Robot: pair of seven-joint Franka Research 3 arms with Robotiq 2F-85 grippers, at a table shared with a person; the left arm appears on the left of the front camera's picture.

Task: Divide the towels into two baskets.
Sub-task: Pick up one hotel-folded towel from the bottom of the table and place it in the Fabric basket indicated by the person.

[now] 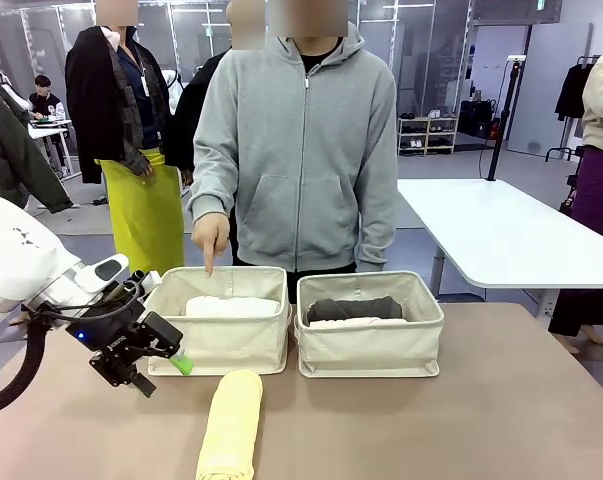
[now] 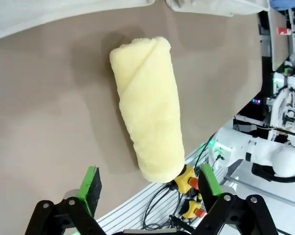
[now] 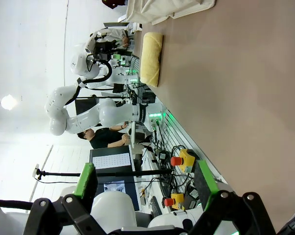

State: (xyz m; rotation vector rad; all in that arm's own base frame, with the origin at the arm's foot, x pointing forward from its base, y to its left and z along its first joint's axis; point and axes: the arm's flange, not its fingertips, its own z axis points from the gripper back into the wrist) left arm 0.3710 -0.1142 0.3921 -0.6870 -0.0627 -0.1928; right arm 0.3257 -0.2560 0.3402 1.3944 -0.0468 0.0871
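Front view, left to right. Left claw [image 1: 161, 372] at 9 o'clock, low over the brown desk [image 1: 501, 400], jaws wide, holding nothing; green pads visible. Just beside it, toward 3 o'clock, the left basket [image 1: 221, 335] with the white towel [image 1: 231, 306] inside. A person's hand [image 1: 210, 238] points one finger down over that basket's far rim. Pale yellow towel [image 1: 231, 425] lies on the desk at 6 o'clock, in front of the left basket, apart from the claw. Right basket [image 1: 369, 335] sits just beside the left one; dark grey towel [image 1: 354, 308] in it, with a pale roll against its near side.

Left wrist view: yellow roll ahead of the spread fingers [image 2: 92, 182], untouched.

Right wrist view: right claw [image 3: 146, 183] wide, empty, above bare desk.
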